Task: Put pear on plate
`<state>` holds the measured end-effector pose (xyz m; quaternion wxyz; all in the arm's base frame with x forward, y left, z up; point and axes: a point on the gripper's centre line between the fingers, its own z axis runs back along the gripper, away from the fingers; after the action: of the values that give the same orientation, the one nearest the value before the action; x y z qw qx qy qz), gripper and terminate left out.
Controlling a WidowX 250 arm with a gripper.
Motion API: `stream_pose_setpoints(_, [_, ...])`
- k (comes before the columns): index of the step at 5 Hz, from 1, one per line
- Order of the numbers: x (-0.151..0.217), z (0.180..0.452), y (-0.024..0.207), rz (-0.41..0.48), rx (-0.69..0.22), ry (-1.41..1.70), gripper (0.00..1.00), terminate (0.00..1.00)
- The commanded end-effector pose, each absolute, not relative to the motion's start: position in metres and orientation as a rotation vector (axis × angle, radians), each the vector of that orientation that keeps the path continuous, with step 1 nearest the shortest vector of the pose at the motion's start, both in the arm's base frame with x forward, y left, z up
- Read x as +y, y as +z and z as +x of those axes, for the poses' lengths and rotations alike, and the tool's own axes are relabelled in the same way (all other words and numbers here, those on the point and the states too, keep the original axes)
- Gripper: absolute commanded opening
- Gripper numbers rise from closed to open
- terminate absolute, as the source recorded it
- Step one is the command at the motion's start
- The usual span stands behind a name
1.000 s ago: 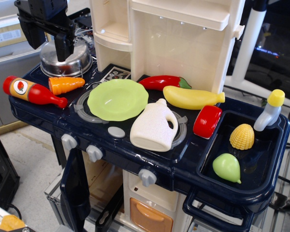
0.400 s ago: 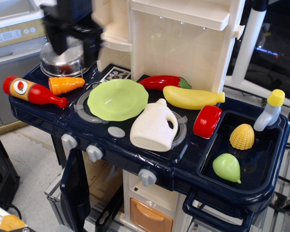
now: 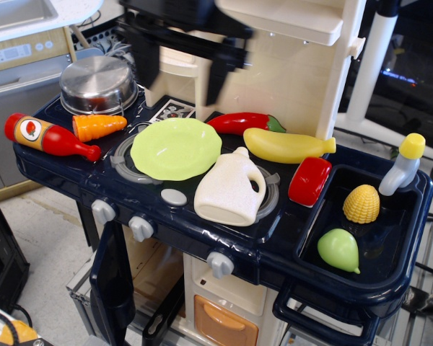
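The light-green pear [image 3: 338,249] lies in the dark blue sink basin [image 3: 390,249] at the right, just in front of the yellow corn piece [image 3: 361,203]. The lime-green plate [image 3: 175,148] rests on the left burner of the toy stove. My gripper [image 3: 182,76] is black and blurred, high at the back above the plate. Its two fingers [image 3: 149,65] hang down wide apart, open and empty. It is far left of the pear.
A white jug [image 3: 229,191] stands in front of the plate. A yellow banana [image 3: 285,145], red pepper [image 3: 242,121] and red piece [image 3: 309,180] lie between plate and sink. A steel pot [image 3: 98,84], carrot [image 3: 98,126] and ketchup bottle [image 3: 49,136] sit at left. The cream cabinet [image 3: 274,58] rises behind.
My gripper has moved right, from over the steel pot to above the plate near the cabinet. The pot is now uncovered. No object has moved.
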<state>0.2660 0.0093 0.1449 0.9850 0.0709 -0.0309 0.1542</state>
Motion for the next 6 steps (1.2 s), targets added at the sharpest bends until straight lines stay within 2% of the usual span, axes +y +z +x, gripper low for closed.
stream_pose_setpoints(1, [-0.074, 0.274, 0.131, 0.106, -0.088, 0.660, 1.00, 0.00])
stream_pose_setpoints(2, [-0.121, 0.284, 0.102, 0.067, -0.078, 0.859, 1.00, 0.00])
stream_pose_setpoints(3, [-0.145, 0.297, 0.084, 0.044, -0.086, 0.952, 1.00, 0.00])
stream_pose_setpoints(5, [-0.140, 0.310, 0.052, 0.034, -0.129, 0.988, 1.00, 0.00])
stream_pose_setpoints(6, [-0.135, 0.314, 0.037, 0.013, -0.115, 0.994, 1.00, 0.00])
